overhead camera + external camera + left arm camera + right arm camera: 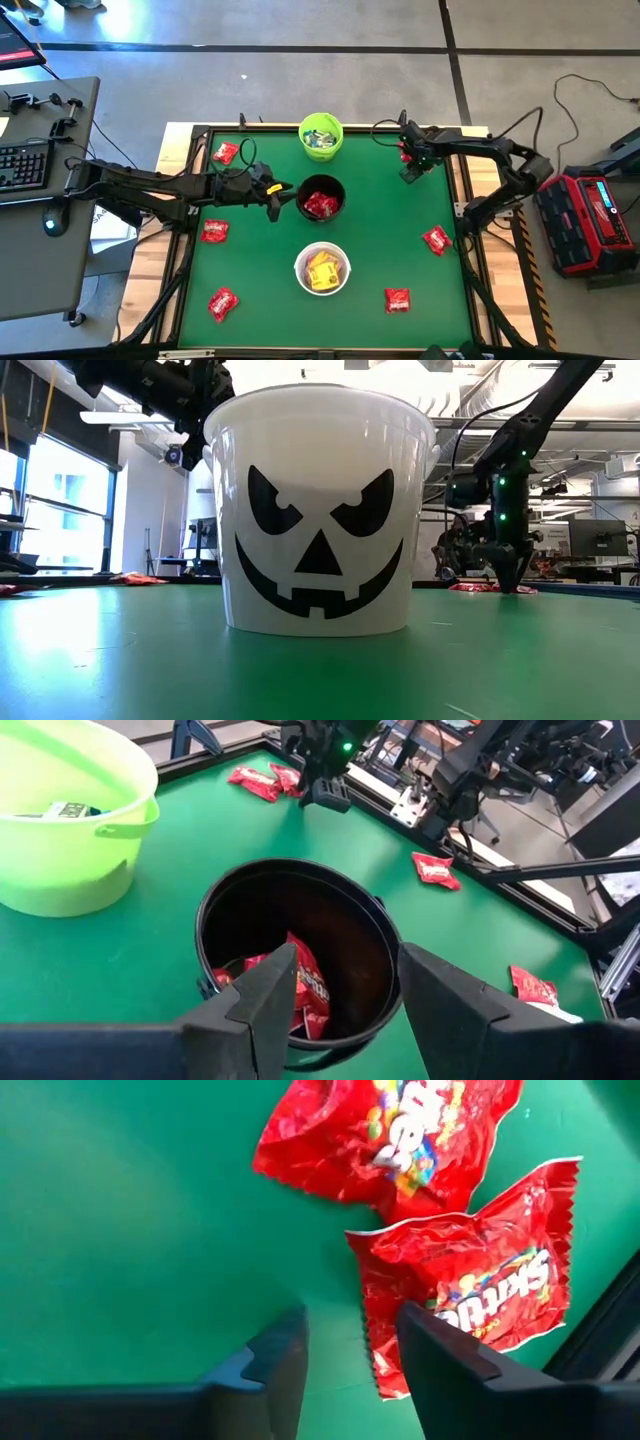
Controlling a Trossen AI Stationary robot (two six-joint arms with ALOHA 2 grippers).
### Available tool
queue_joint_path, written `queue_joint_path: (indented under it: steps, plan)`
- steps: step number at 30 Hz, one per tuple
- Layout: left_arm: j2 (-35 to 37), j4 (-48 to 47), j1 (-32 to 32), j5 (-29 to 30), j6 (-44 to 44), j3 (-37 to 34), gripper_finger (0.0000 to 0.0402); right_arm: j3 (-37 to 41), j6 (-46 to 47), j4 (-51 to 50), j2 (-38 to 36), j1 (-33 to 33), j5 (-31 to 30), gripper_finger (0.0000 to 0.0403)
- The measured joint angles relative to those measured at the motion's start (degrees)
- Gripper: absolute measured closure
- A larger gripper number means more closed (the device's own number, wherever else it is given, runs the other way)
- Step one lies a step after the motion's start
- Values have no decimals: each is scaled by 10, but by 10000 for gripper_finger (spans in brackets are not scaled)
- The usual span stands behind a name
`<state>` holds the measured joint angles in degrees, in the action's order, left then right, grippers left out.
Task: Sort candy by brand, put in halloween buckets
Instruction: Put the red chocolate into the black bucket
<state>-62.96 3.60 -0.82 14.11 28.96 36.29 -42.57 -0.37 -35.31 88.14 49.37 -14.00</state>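
- I see two glossy, crinkled red packets (470,1295) lying overlapped on the green worktop (380,230) at its far right corner.
- My right pincer (350,1355) hangs just over them, fingers parted, empty.
- My left pincer (340,1010) gapes empty above the round black bucket (375,935) holding red packets.
- Lime bucket (321,137), smooth white bucket (322,270) near.

A green table (390,220) is seen, and three buckets are placed along its middle line: a lime bucket (321,137) near the far edge, a black bucket (321,197) at the centre, a white bucket (322,269) toward the near edge. Red packets (437,240) are scattered near the left and right edges, and two are found in the far right corner.
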Motion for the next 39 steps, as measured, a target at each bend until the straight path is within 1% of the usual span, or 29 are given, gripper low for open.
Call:
queue_joint_path:
  steps: [5,10,14,19,24,29,32,37,39]
  plan:
    - [0,-6,0,0,4,0,236,0,5,-7,-9,1,7,269]
    - [0,-8,0,0,4,0,236,-32,-2,-44,-9,2,-3,269]
    - [0,-8,0,0,4,0,236,-55,-33,-33,-10,5,-5,269]
    - [0,-9,0,0,4,0,236,-56,-72,-27,-1,30,8,269]
    - [0,-9,0,0,-11,0,236,-59,-95,-24,2,30,9,269]
    - [0,-8,0,-2,-16,0,236,-58,-99,-26,15,24,-4,269]
    - [0,-8,0,-6,-17,0,236,-58,-97,-26,29,14,1,269]
    - [0,-9,0,-9,-22,0,236,-60,-60,-26,59,7,4,271]
    - [0,-10,0,-9,-22,0,236,-61,-48,-27,67,6,2,279]
